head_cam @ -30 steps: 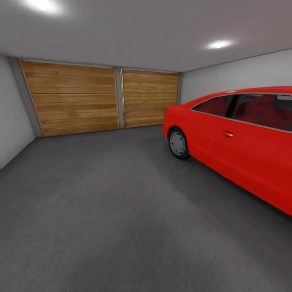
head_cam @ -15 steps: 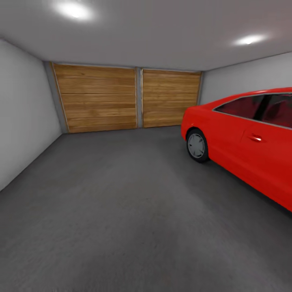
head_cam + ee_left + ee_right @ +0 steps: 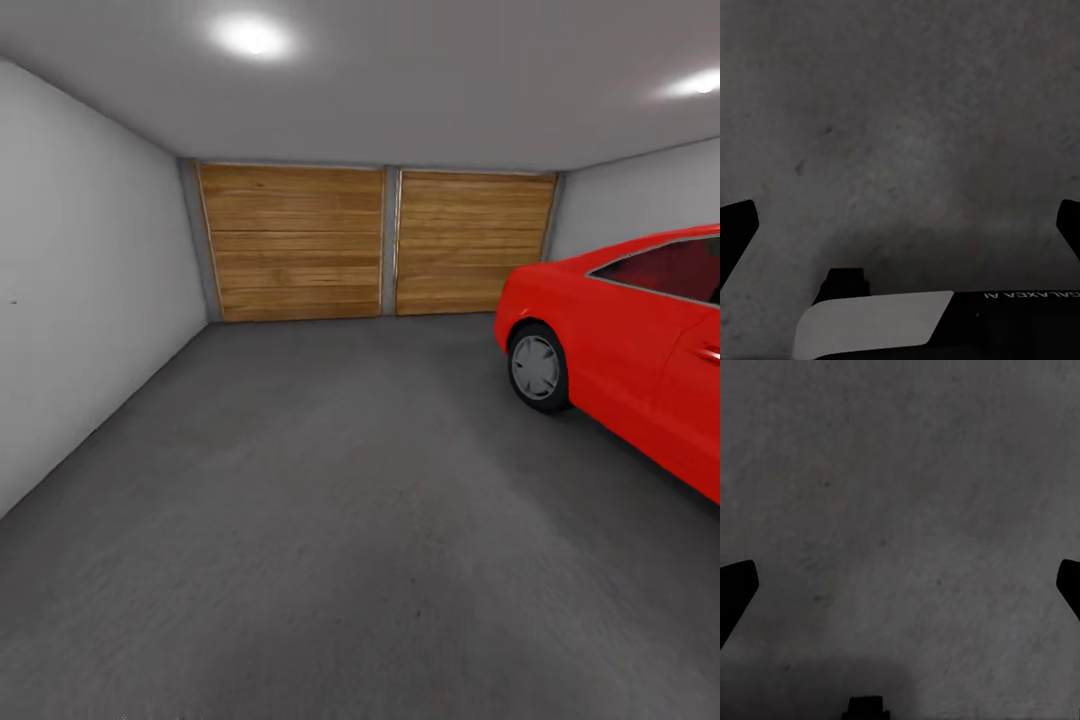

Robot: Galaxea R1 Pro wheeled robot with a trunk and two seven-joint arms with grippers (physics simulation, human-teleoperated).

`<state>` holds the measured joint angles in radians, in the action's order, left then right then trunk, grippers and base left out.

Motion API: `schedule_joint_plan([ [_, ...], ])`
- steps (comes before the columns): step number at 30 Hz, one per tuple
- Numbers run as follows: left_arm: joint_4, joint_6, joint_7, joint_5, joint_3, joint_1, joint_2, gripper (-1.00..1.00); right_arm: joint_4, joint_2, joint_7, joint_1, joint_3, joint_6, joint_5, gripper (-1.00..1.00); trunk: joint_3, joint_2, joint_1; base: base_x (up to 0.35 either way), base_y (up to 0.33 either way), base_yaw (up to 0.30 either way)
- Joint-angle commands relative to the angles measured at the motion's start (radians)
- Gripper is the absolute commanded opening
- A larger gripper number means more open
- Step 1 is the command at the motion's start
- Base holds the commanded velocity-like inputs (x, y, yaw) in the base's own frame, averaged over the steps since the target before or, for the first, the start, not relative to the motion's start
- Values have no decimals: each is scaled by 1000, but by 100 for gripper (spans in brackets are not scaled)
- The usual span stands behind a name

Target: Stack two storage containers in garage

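The left gripper (image 3: 900, 225) had its fingers (image 3: 735, 229) spread wide, gripping nothing, above the floor (image 3: 900, 112). The right gripper (image 3: 900, 585) likewise had wide-spread, bare fingers (image 3: 735, 589) over the concrete. Ahead in the garage, a red car (image 3: 620, 350) stood at the right, with wood-panelled doors (image 3: 375, 240) at the far wall.

The floor (image 3: 330, 500) is dark grey speckled concrete. A red car (image 3: 640, 350) stands on it at the right, apparently on its wheels.
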<state>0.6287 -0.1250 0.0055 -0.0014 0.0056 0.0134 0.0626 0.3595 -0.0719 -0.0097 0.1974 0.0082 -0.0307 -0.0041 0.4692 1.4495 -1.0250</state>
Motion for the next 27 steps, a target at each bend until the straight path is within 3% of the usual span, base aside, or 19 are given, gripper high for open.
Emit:
schedule_joint_plan([
  [1, 3, -7, 0, 0, 1, 1, 0, 100, -1, 0, -1, 0, 1, -3, -1, 100, 1, 1, 0, 0, 0, 299],
  [27, -32, 29, -1, -3, -1, 0, -1, 100, -1, 0, -1, 0, 1, -3, -1, 100, 1, 1, 0, 0, 0, 299],
])
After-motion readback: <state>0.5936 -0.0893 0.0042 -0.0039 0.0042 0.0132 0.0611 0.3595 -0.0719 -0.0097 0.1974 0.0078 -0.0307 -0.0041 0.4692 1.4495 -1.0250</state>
